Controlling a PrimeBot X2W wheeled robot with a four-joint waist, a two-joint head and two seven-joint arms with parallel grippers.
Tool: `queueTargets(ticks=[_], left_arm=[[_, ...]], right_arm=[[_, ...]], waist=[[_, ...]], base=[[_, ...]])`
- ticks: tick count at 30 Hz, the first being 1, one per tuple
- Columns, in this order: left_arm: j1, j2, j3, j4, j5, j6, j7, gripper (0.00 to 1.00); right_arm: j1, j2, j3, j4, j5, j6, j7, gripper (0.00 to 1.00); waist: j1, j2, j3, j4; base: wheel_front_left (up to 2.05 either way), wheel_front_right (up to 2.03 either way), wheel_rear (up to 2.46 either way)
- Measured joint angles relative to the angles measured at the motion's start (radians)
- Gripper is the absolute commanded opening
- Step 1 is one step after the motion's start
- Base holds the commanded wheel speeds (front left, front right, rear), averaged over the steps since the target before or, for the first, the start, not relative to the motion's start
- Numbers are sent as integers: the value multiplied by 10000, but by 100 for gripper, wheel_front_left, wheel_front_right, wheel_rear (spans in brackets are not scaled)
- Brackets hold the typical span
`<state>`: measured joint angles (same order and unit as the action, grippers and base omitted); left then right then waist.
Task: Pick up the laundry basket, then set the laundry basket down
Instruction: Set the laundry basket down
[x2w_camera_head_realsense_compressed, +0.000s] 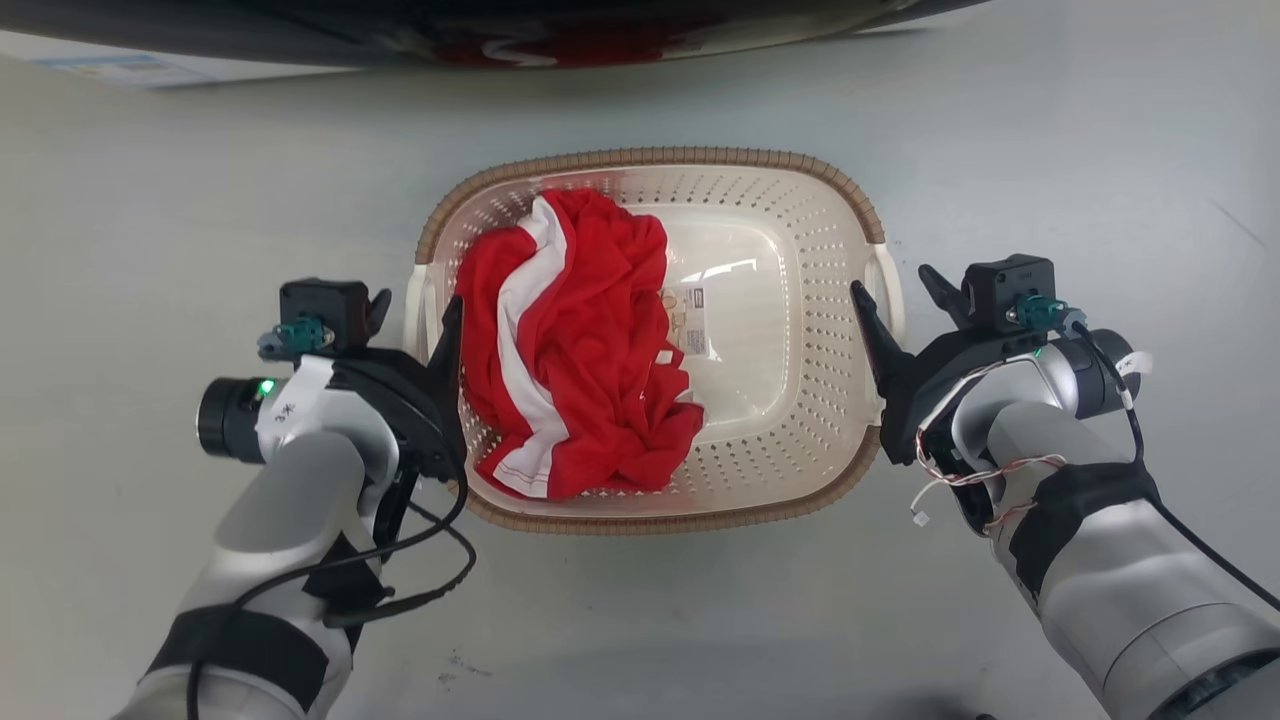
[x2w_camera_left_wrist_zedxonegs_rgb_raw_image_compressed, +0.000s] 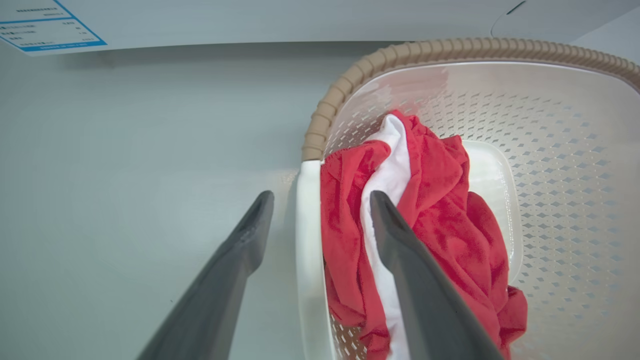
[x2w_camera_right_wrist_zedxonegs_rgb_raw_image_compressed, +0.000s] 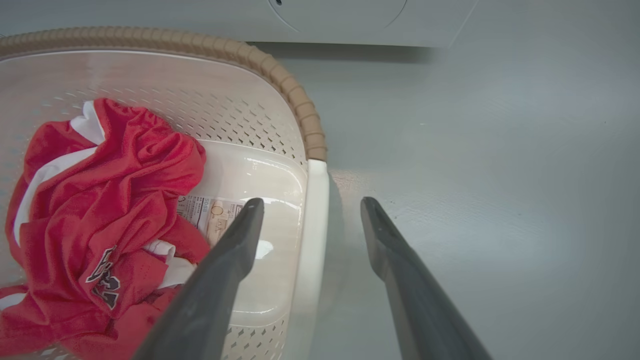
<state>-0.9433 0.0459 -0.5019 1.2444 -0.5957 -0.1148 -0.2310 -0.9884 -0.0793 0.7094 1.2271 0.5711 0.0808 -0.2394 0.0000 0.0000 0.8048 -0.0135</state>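
The basket (x2w_camera_head_realsense_compressed: 800, 400) sits on the grey floor (x2w_camera_head_realsense_compressed: 200, 200) at the centre of the head view, its long axis running from 9 o'clock to 3 o'clock, with 1 white handle at each short end. A red and white garment (x2w_camera_head_realsense_compressed: 580, 350) lies heaped in its 9 o'clock half, and the label (x2w_camera_head_realsense_compressed: 685, 320) shows on the bare base beside it. The left gripper (x2w_camera_head_realsense_compressed: 418, 300) is at the 9 o'clock end and the right gripper (x2w_camera_head_realsense_compressed: 890, 280) at the 3 o'clock end, equally near, so neither arm leads. Both stand open, nothing pinched. In each wrist view the 2 fingers straddle the handle: at the left handle (x2w_camera_left_wrist_zedxonegs_rgb_raw_image_compressed: 307, 240) 1 finger is outside over the floor and 1 inside over the garment; at the right handle (x2w_camera_right_wrist_zedxonegs_rgb_raw_image_compressed: 315, 225) 1 is inside over the base and 1 outside. Each handle runs between the fingers along their length, toward 12 o'clock in its wrist view. I judge the pick-up is at the grasp step: both pairs need only close across the handles, then rise together and level. The left inner finger could snag cloth as it closes.
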Motion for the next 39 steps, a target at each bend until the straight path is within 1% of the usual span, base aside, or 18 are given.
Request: queueTargets(ticks=[7,18,24,27,33,39], left_arm=[[579,0,-79,134,0,-8,-10,100],[1272,19,-178,146,0,-82,-104,100],[1800,71,-221,86,0,-84,-136,100],[2221,111,-230,-69,0,-86,-182,100],[2856,159,-113,-652,-6,-86,-184,100],[3583,355,117,-1530,-12,-69,-186,100]], right_arm=[[400,0,-84,56,21,86,-58,100],[1298,-105,-347,17,213,161,-98,100],[1881,-215,-566,-364,303,163,-100,100],[2282,-259,-765,-754,370,161,-100,100],[3062,-445,-1114,-1425,458,-31,-100,100],[3932,-593,-1404,-2353,407,-347,-100,100]], waist=[[0,0,-687,-42],[-1,-1,-2109,-54],[-1,-1,-2936,-39],[-2,-1,-3493,-36],[-2,-1,-4340,-32],[-2,-1,-5186,-11]], base=[[0,0,0],[0,0,0],[0,0,0],[0,0,0],[0,0,0],[0,0,0]])
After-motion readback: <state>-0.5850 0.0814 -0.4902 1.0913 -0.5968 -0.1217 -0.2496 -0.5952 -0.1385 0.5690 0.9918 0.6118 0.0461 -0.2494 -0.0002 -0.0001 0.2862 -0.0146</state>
